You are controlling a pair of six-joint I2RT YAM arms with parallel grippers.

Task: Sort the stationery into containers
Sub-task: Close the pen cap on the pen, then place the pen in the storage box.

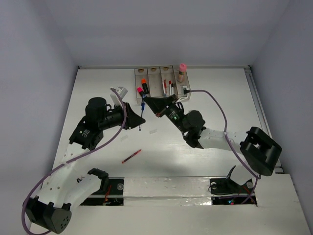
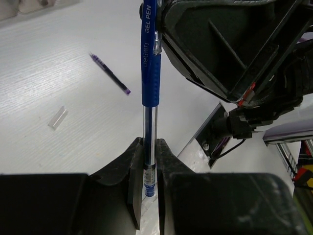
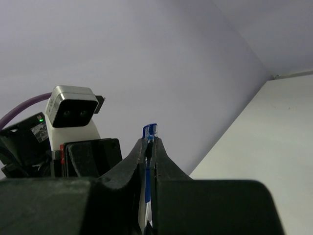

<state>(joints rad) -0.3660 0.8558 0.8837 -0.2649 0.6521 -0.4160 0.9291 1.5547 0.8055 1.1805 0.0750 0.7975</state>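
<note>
Well, left hand [image 2: 149,164] and right hand [image 3: 150,147] each pinch the blue pen [image 2: 150,73]

Containers [image 1: 161,69] at table's [image 1: 93,83] far edge, glue stick [image 1: 181,73] in rightmost. Pen [image 1: 142,111] just before them (left gripper [image 2: 149,164] on near end, right gripper [image 3: 149,149] on far). Second pen [image 1: 131,156] nearer bases.

A white table [image 1: 98,83] with faint wood grain carries everything. A small clear plastic sliver [image 2: 57,118] lies flat on the table, alone. Pale grey walls [image 1: 171,29] rise from the table's far and side edges. A metal rail [image 1: 258,105] runs along its right edge, and a crinkled white strip [image 1: 166,186] covers its near edge
</note>
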